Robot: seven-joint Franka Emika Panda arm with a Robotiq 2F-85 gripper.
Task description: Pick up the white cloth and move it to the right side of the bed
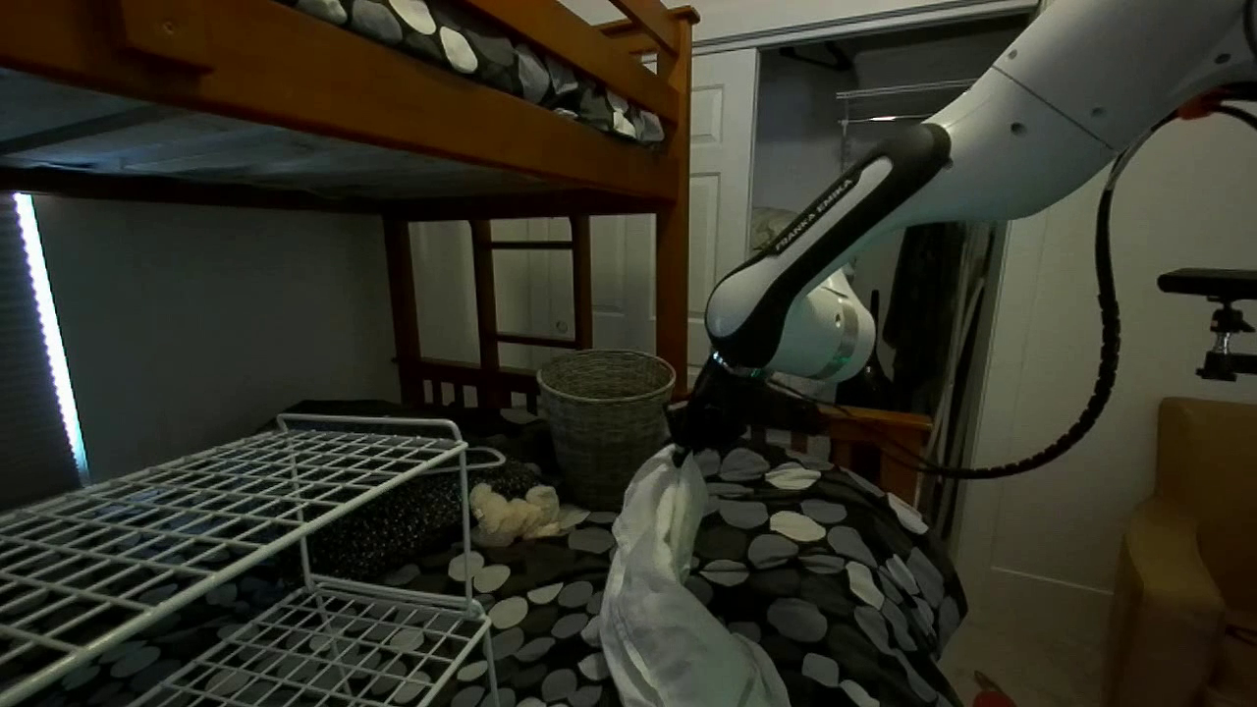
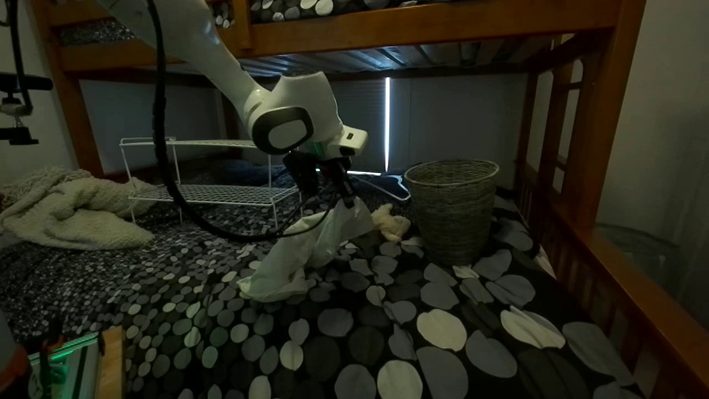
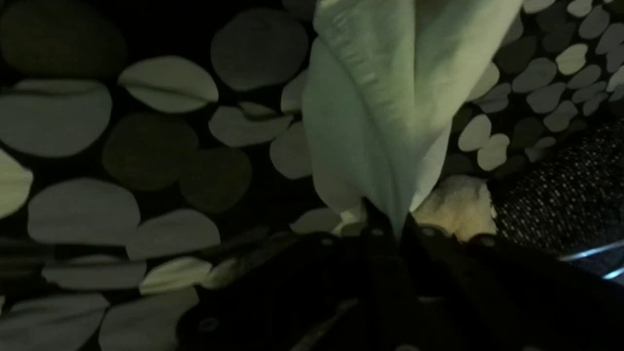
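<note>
In an exterior view the arm [image 1: 835, 216] reaches in from the upper right, and its pincer [image 1: 680, 454] points down over the bed [image 1: 795, 594]. The pincer pinches the top of the white cloth [image 1: 650, 579], which hangs in a long gathered strip and runs out of the picture at the bottom. Behind its upper part stands a wicker basket [image 1: 601, 432], upright on the bed. To the left lie a cream bundle [image 1: 516, 513] and some speckled black fabric [image 1: 393, 530], with a white wire rack [image 1: 324, 525] in front. The wooden upper bunk [image 1: 442, 118] spans the top left; a tan armchair [image 1: 1169, 555] stands at the right edge.

In an exterior view a black cable [image 2: 160, 138] loops down beside the arm. The cloth slants down from the pincer toward the left of the picture, its lower end lying on the bed. The bundle shows between the cloth's top and the basket; whether it touches either, I cannot tell. A cream blanket [image 2: 77, 210] is heaped at the far left, near the rack, and a wooden rail [image 2: 653, 295] runs along the bed at the right.

In the wrist view the dark fingers [image 3: 382, 253] show at the bottom, pressed together on a pointed fold of the cloth. The cloth fans out toward the top, with the bundle just right of the pinch.
</note>
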